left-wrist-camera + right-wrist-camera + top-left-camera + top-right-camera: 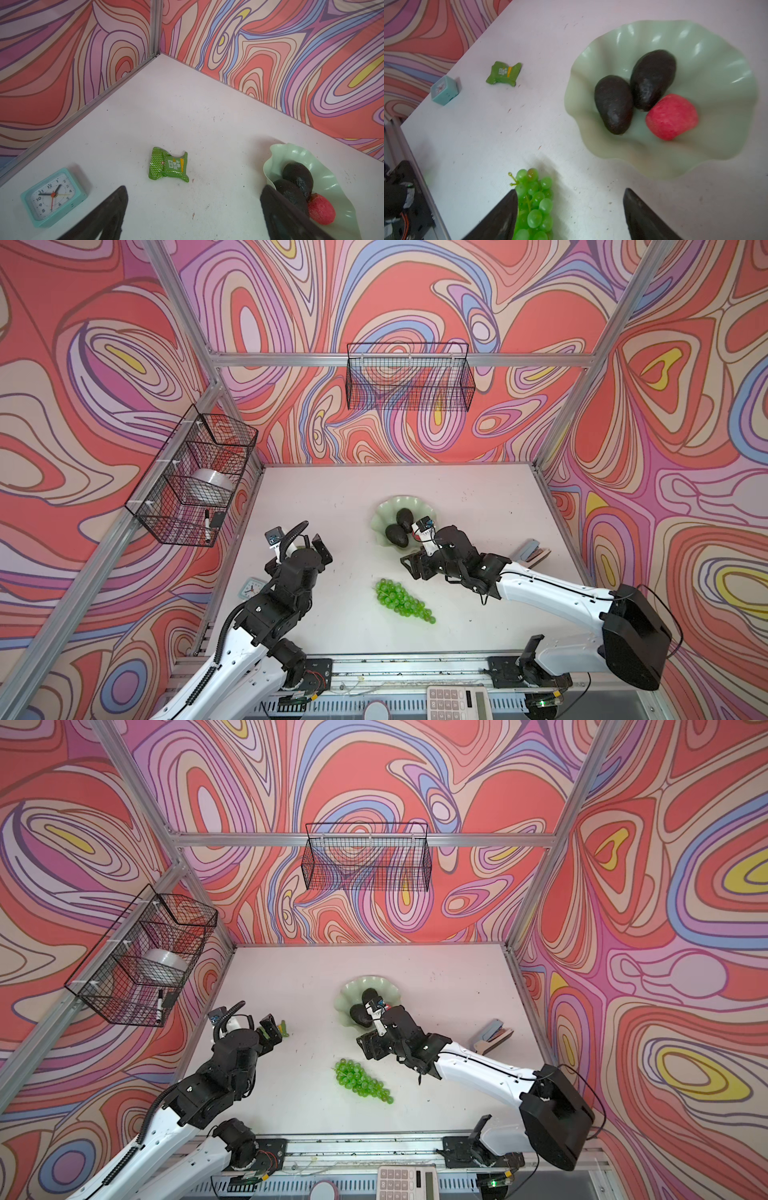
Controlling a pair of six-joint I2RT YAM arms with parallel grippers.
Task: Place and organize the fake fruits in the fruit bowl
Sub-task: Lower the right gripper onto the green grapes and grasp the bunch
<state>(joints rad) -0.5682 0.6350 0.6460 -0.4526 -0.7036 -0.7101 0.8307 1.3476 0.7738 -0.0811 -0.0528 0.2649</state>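
The pale green fruit bowl (380, 508) (716, 83) stands mid-table and holds two dark avocados (613, 104) (652, 79) and a red fruit (671, 116) touching them. On the table in front of the bowl lies the green grape bunch (403, 600) (535, 205). My right gripper (410, 567) (571, 190) hovers open between grapes and bowl, holding nothing. In the right wrist view the grapes sit close against one finger (506, 209). At the left, my left gripper (270, 1033) (194, 188) hangs open and empty over bare table.
A small green packet (168, 165) and a teal clock (53, 196) lie near the left gripper. A stapler (534, 553) sits by the right wall and a calculator (457, 701) at the front edge. Wire baskets (409, 377) (195, 477) hang on the back and left walls.
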